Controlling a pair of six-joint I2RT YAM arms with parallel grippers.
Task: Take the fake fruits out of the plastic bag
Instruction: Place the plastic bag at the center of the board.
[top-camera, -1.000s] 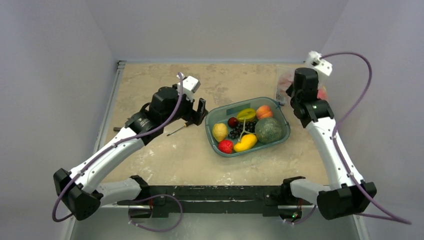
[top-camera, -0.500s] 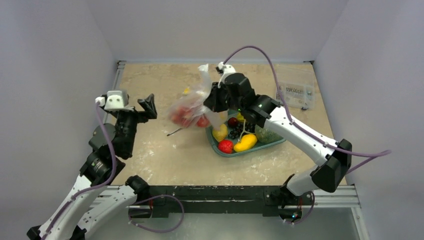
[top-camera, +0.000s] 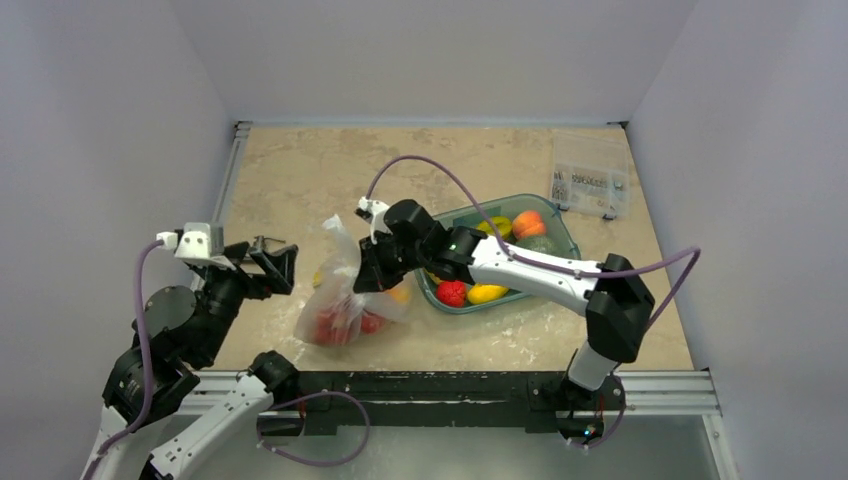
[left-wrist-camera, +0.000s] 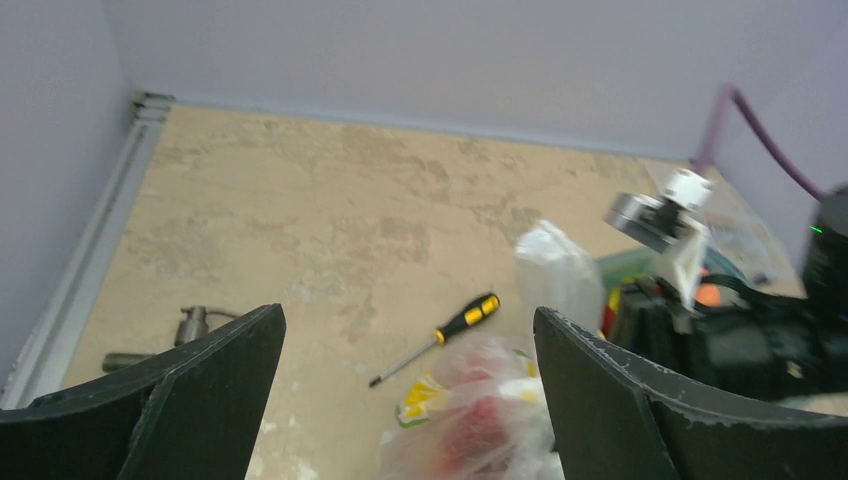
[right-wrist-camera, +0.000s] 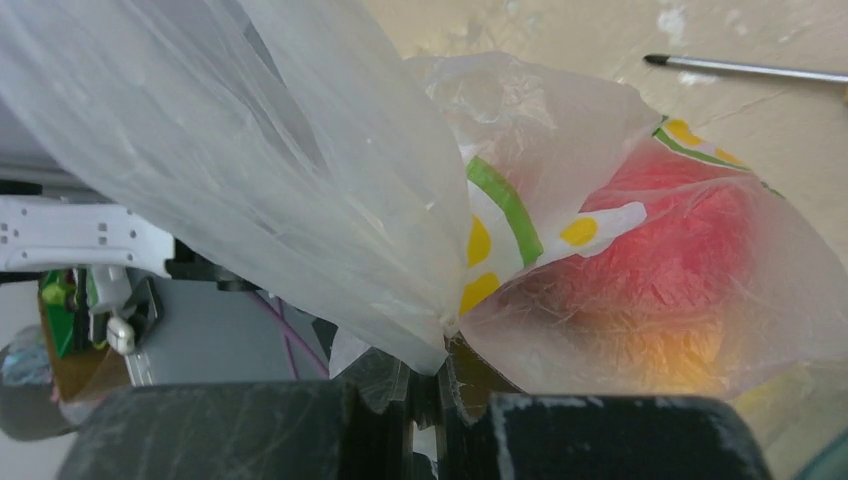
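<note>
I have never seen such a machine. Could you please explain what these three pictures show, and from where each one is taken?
These are two robot arms, bolted at the near edge of a table. One picture looks down from above; the other two come from a camera on each wrist. The right gripper is shut on the neck of a clear plastic bag with red and yellow fake fruits inside. The left gripper is open and empty, beside the bag. On the table also stand a teal tub of other fruits and a small clear box, and a screwdriver lies near the bag.
</note>
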